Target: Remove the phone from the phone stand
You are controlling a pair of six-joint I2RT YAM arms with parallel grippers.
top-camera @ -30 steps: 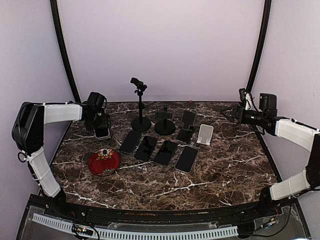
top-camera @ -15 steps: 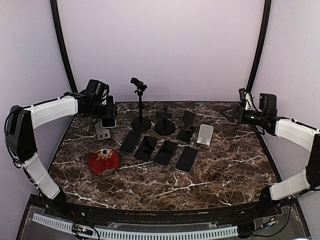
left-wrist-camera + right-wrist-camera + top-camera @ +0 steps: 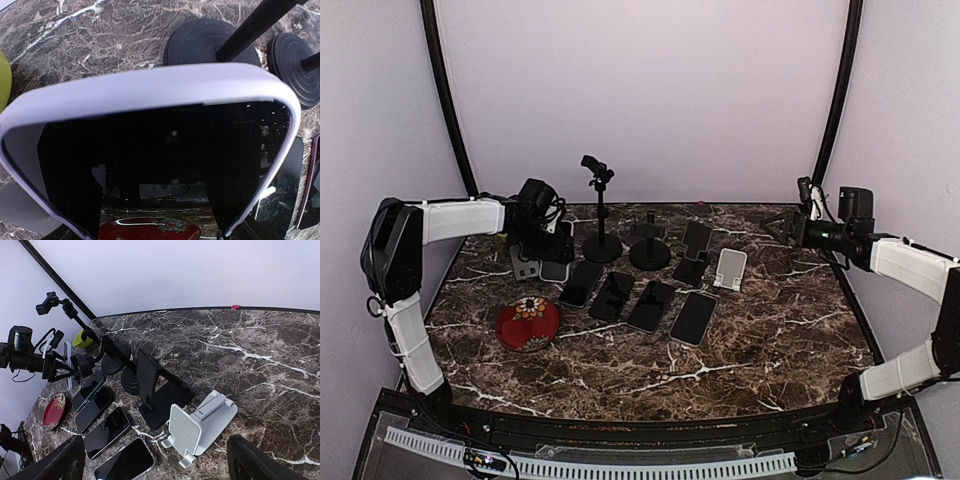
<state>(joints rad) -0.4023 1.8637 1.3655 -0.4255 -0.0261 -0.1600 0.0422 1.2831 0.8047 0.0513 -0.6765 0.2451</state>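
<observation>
Phone [image 3: 165, 170]: black screen, lavender edge

The dark marble tabletop [image 3: 760, 345] bears a red plate [image 3: 528, 324] and a grey phone stand [image 3: 525, 266] near its left edge. Four phones [image 3: 612, 296] lie flat in a middle row. Behind them are two round-based stands [image 3: 602, 249], a black tilted stand [image 3: 692, 256] and a white stand [image 3: 730, 268].

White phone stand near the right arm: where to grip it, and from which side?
Grip the white stand by its tilted front plate, across the two side edges near the top, coming down from above. The plate leans back on a rear leg, so those straight edges stand clear of the table; the low foot looks harder to pinch.
</observation>
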